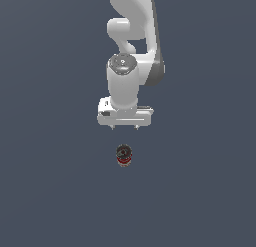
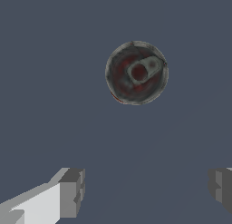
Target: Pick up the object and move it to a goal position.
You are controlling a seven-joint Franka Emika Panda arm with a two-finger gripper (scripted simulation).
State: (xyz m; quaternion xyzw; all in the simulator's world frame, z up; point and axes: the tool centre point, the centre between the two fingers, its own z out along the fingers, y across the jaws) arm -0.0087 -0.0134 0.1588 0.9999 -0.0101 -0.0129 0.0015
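Note:
The object is a small tin can (image 1: 124, 155) with a red label and a dark metallic top. It stands upright on the grey floor, just in front of the arm in the exterior view. In the wrist view the can (image 2: 137, 73) shows from above, with its pull tab on the lid. My gripper (image 1: 124, 126) hangs above the floor, behind the can and apart from it. Its two fingers are spread wide with nothing between them. In the wrist view the gripper (image 2: 147, 187) is open, and one finger (image 2: 72, 191) shows clearly.
The white Panda arm (image 1: 132, 51) rises at the back of the exterior view. A flat dark grey floor (image 1: 50, 191) lies all around the can.

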